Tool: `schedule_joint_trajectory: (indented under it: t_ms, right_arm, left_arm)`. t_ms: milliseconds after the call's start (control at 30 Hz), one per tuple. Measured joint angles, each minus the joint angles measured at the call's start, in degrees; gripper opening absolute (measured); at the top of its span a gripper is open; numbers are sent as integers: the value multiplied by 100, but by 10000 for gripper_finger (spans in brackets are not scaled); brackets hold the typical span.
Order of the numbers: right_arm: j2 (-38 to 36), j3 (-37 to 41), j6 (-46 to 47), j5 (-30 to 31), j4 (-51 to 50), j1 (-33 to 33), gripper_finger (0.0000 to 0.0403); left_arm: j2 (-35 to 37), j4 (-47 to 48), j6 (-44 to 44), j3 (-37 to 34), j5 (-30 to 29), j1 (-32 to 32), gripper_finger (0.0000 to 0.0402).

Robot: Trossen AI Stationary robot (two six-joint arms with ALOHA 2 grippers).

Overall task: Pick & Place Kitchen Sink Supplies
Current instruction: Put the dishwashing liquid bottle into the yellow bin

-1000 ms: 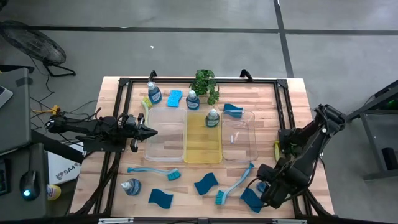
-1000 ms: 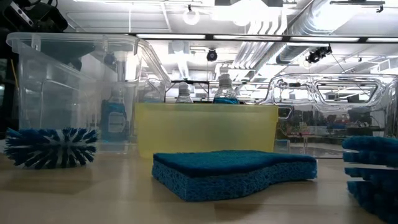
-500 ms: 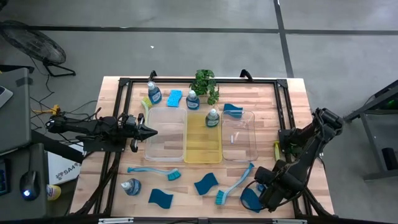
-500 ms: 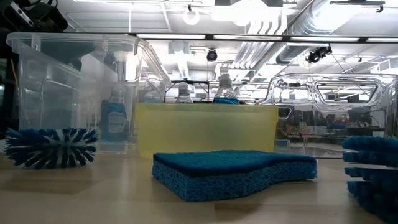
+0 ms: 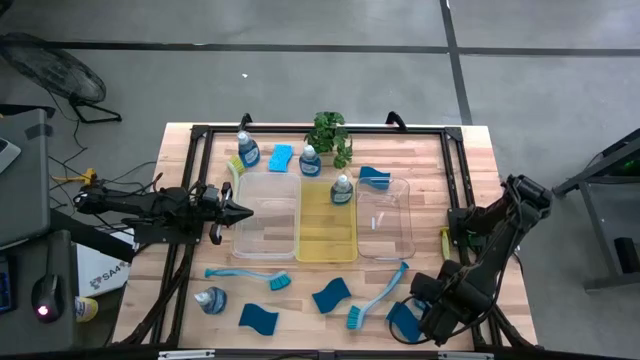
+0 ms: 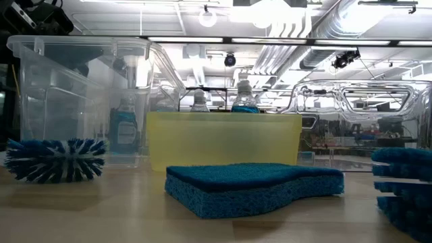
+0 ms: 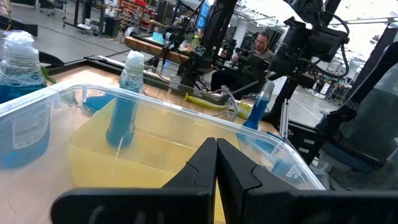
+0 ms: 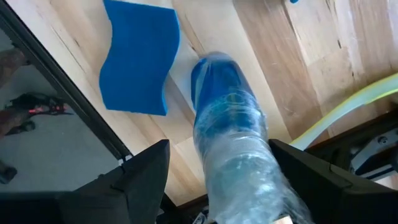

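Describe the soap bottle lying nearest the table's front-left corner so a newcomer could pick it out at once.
Start at the clear tray on the left of the row of three. Below it lies a blue dish brush, and just beyond that the soap bottle. Unlike the other bottles, it lies alone on bare wood, with one blue sponge beside it.
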State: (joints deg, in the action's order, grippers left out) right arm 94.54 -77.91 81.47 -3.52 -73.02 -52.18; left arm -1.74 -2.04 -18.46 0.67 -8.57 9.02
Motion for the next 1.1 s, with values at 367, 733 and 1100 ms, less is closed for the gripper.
schedule_joint_trajectory:
  t_ms: [367,733,1100]
  right_arm:
    - [75,4,-201,45,20,0,262]
    - [75,4,-354,-25,11,0,187]
    - [75,4,-456,-37,-38,2,157]
  left_arm:
    - [1,1,0,0,-1,-2,2]
    - [0,2,0,0,1,0,2]
    - [0,1,0,0,-1,0,2]
